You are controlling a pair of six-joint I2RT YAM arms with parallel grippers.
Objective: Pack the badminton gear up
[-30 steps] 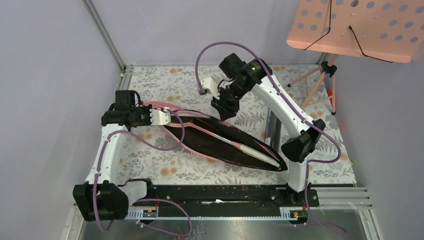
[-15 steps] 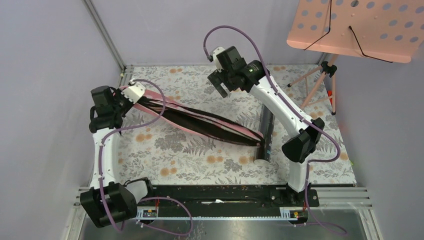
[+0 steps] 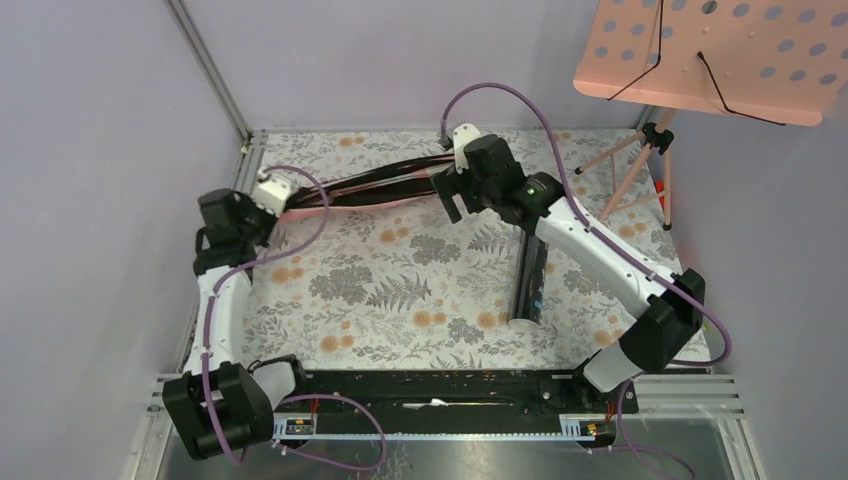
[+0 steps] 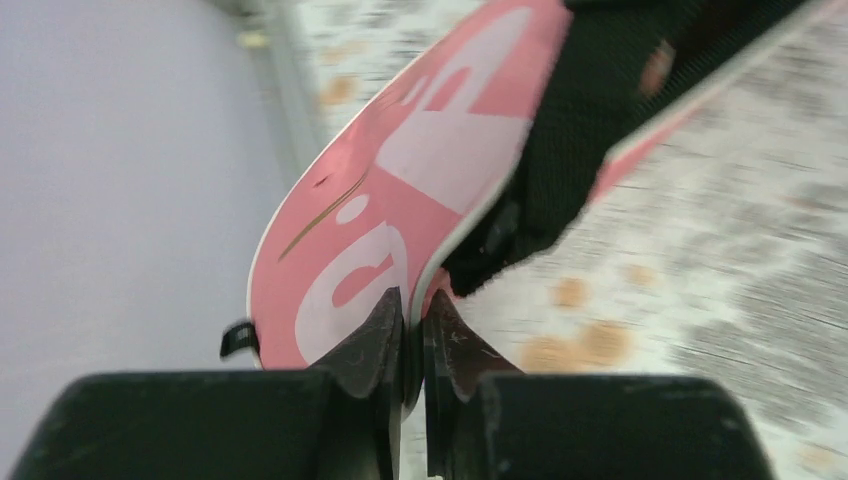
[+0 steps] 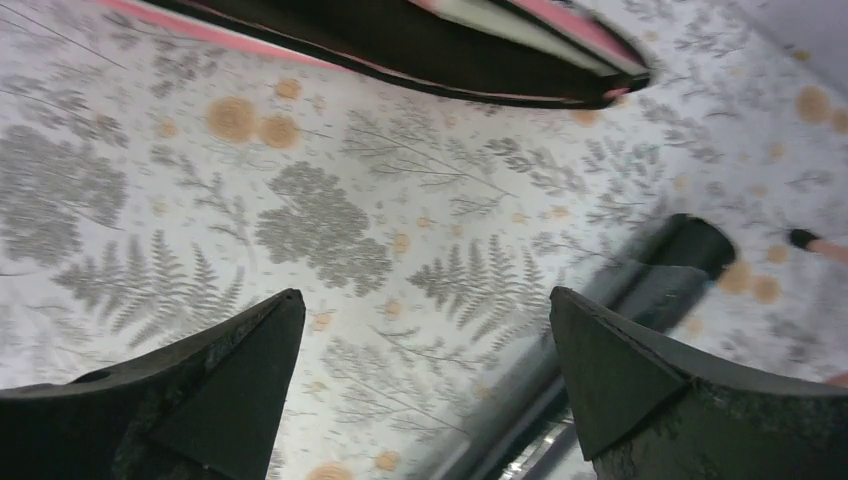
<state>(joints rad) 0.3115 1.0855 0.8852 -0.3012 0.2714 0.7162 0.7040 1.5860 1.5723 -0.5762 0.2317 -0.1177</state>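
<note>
The pink "SPORT" cover (image 3: 370, 187) hangs across the back of the table, from the left arm towards the right arm. My left gripper (image 3: 288, 198) is shut on the cover's pink edge (image 4: 400, 180), with its jaws (image 4: 415, 320) pinching the rim. A black strap (image 4: 580, 130) lies over the cover. The cover's narrow end (image 5: 470, 45) shows a white racket handle (image 5: 505, 20) inside. My right gripper (image 3: 452, 200) hovers beside that end, open and holding nothing (image 5: 422, 300). The long black tube (image 3: 530, 280) lies on the table at the right (image 5: 640, 290).
A pink perforated music stand (image 3: 710, 50) stands at the back right on tripod legs (image 3: 640, 170). The floral table cloth (image 3: 400, 300) ends at a grey wall on the left and a black rail (image 3: 450, 390) in front.
The left arm swung the cover from the middle of the table up to the back edge. The right gripper opened wide and moved towards the back of the table.
</note>
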